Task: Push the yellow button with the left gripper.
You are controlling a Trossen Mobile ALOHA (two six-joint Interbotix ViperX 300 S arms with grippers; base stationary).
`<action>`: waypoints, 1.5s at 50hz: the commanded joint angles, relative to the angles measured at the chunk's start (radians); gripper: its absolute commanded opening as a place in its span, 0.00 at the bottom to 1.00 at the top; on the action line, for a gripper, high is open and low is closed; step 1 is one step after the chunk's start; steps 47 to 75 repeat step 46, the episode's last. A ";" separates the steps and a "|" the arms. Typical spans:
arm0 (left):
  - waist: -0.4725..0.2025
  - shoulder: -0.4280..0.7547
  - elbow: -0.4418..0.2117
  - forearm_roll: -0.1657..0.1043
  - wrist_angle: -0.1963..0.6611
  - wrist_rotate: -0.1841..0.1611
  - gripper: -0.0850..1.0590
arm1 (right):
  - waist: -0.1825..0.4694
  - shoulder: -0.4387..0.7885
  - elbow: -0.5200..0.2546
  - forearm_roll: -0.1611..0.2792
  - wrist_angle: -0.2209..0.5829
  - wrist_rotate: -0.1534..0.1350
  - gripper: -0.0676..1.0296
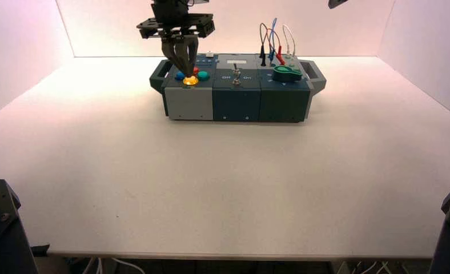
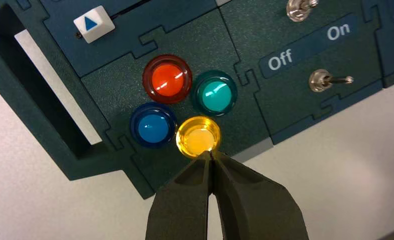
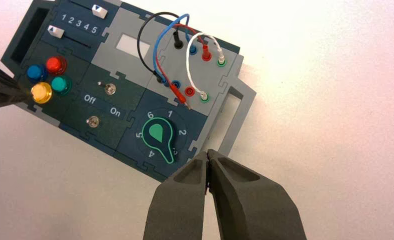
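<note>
The yellow button [image 2: 198, 136] glows lit at the front of a cluster of coloured buttons on the box's left end; it also shows in the high view [image 1: 190, 80] and the right wrist view [image 3: 41, 92]. My left gripper [image 2: 211, 154] is shut, its tip touching the yellow button's near edge; in the high view it [image 1: 187, 73] hangs straight over the button. Red [image 2: 167, 79], teal [image 2: 214, 93] and blue [image 2: 153, 125] buttons sit around it. My right gripper [image 3: 207, 156] is shut and empty, held high above the box's right end.
The box [image 1: 237, 103] stands at the table's back middle. It bears two toggle switches [image 2: 330, 80] by Off/On lettering, a green knob [image 3: 158, 134], sliders [image 3: 56, 32] and looped wires [image 3: 175, 40] in sockets.
</note>
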 commanded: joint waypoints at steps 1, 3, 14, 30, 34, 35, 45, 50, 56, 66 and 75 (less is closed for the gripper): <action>-0.005 -0.063 -0.021 0.002 -0.006 0.002 0.05 | 0.003 -0.032 -0.028 0.003 -0.015 -0.006 0.04; -0.005 -0.072 -0.018 0.002 -0.017 0.003 0.05 | 0.003 -0.032 -0.025 0.003 -0.025 -0.006 0.04; -0.005 -0.114 0.005 0.002 -0.067 0.003 0.05 | 0.003 -0.026 -0.021 0.003 -0.037 -0.006 0.04; -0.005 -0.118 0.006 0.003 -0.074 0.003 0.05 | 0.003 -0.026 -0.017 0.002 -0.048 -0.006 0.04; -0.005 -0.118 0.006 0.003 -0.074 0.003 0.05 | 0.003 -0.026 -0.017 0.000 -0.046 -0.006 0.04; -0.005 -0.120 0.006 0.003 -0.074 0.003 0.05 | 0.005 -0.026 -0.017 0.000 -0.046 -0.006 0.04; -0.005 -0.121 0.006 0.005 -0.074 0.003 0.05 | 0.003 -0.020 -0.017 -0.002 -0.048 -0.006 0.04; -0.005 -0.121 0.006 0.005 -0.075 0.003 0.05 | 0.003 -0.020 -0.017 0.000 -0.048 -0.006 0.04; -0.005 -0.121 0.006 0.005 -0.075 0.003 0.05 | 0.003 -0.020 -0.017 0.000 -0.048 -0.006 0.04; -0.005 -0.121 0.006 0.005 -0.075 0.003 0.05 | 0.003 -0.020 -0.017 0.000 -0.048 -0.006 0.04; -0.005 -0.121 0.006 0.005 -0.075 0.003 0.05 | 0.003 -0.020 -0.017 0.000 -0.048 -0.006 0.04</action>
